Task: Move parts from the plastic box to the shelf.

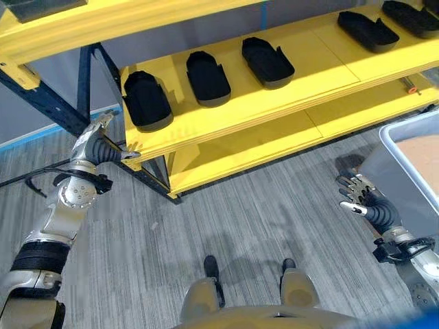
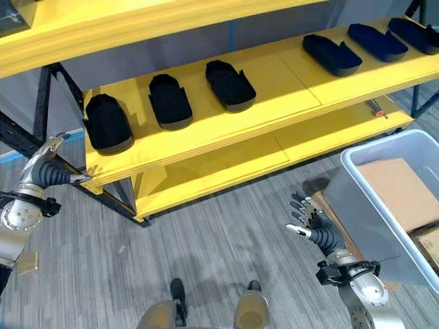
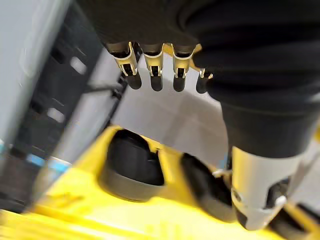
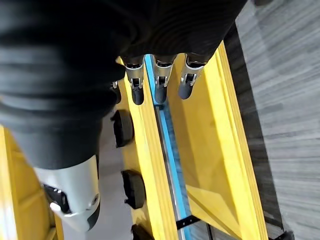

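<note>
Your left robot hand (image 1: 103, 147) sits right at the front corner of the yellow shelf (image 1: 274, 103), fingers relaxed and holding nothing. The nearest black part (image 1: 146, 101) lies on the shelf just past it, with more parts lined up further along. Your right robot hand (image 2: 312, 223) hangs over the floor, fingers spread and empty, with the plastic box (image 2: 384, 199) just beside it.

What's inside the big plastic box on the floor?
Inside the plastic box lies a flat brown cardboard piece, with another brown bit beside it. Whatever sits under the cardboard is covered, so any parts there cannot be seen.
</note>
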